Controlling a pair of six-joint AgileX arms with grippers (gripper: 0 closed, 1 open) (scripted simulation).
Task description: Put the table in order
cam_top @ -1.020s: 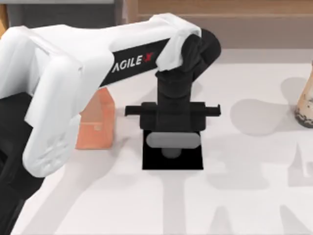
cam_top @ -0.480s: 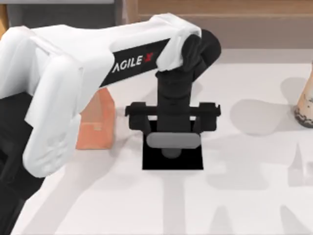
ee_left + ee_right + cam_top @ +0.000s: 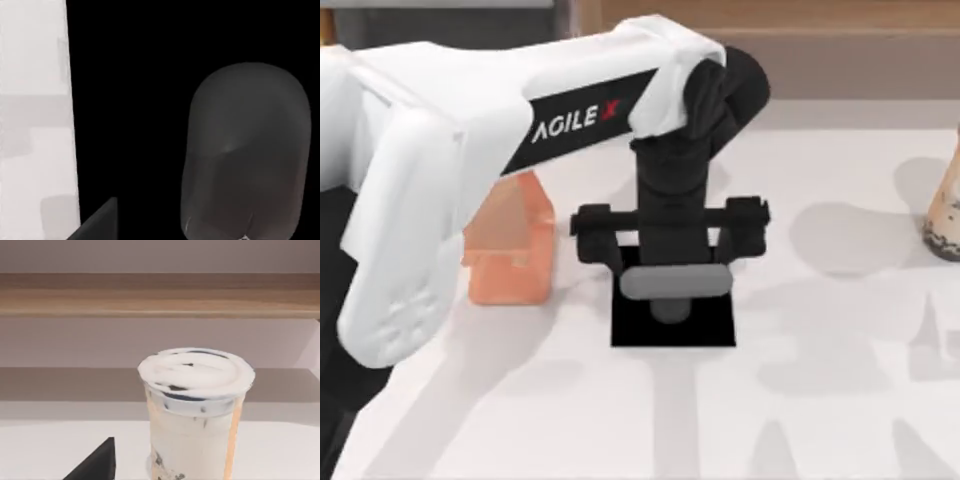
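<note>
The left claw [image 3: 670, 262] hangs over the black pad [image 3: 672, 322], above a dark grey computer mouse; its jaws are open. An orange block [image 3: 508, 250] sits just beside the pad, and the white tabletop [image 3: 820, 400] lies open past the pad's other edges.

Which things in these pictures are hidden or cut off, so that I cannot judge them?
- Computer mouse, left wrist view: cut off by the frame edge.
- Orange block, top view: partly under the left arm.
- Cup, top view: cut by the right edge; the right wrist view shows it cut off at its base.
</note>
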